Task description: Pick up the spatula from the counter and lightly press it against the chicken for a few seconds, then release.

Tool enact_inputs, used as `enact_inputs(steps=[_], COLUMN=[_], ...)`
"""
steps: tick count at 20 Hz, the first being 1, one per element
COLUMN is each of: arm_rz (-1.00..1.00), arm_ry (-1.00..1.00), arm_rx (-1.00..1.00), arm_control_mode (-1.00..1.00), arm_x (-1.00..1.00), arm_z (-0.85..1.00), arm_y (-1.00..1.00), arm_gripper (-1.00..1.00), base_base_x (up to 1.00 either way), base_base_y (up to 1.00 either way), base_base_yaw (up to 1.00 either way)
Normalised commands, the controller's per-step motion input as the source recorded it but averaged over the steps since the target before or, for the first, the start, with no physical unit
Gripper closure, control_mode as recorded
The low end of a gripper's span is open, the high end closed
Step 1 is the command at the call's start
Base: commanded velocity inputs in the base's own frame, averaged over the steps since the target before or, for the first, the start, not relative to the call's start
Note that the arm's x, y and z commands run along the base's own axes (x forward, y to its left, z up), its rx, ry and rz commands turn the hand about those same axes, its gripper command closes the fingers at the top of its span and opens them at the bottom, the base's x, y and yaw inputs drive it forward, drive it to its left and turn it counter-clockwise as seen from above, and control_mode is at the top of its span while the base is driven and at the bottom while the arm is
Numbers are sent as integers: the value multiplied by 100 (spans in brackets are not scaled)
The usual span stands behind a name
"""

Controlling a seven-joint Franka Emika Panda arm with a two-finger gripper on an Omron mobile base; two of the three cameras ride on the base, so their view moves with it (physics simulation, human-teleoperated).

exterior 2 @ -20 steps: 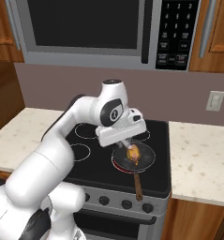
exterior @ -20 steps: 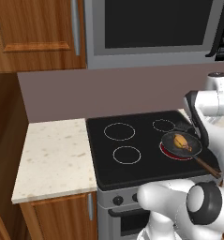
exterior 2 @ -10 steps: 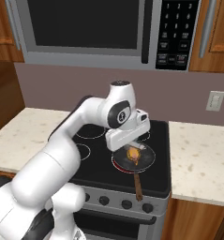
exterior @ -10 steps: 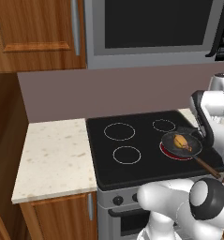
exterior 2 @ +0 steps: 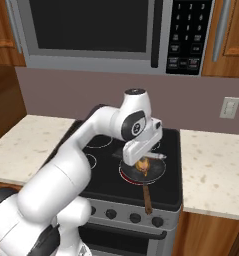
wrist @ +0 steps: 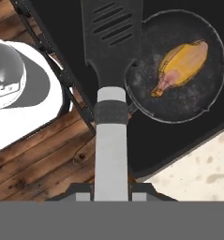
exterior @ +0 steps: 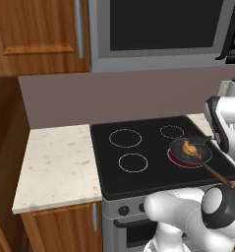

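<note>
So pickup looked done: gripper (wrist: 112, 190) was clamped on the spatula (wrist: 112, 56) handle, blade held over the stove (exterior: 148, 179), just beside the pan (wrist: 179, 110) at its left. Chicken (wrist: 183, 63) lay in the pan, untouched. Press, hold and release remained.

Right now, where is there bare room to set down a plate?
Bare: the speckled beige counter left of the black cooktop, its matching stretch on the right, and the three unused burners. Crowded: the front right burner, holding the dark frying pan with golden chicken.
</note>
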Motion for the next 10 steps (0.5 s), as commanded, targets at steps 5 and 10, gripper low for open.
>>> enact_inputs(steps=[5,10], arm_rz=[14,12], arm_ry=[0,0], arm_rx=[-3,-2], arm_control_mode=[-100,-100], arm_x=[4,7], arm_z=[-15,-7], arm_y=[-4,-6], arm_gripper=[100,100], base_base_x=[0,0], base_base_y=[0,0], base_base_yaw=[0,0])
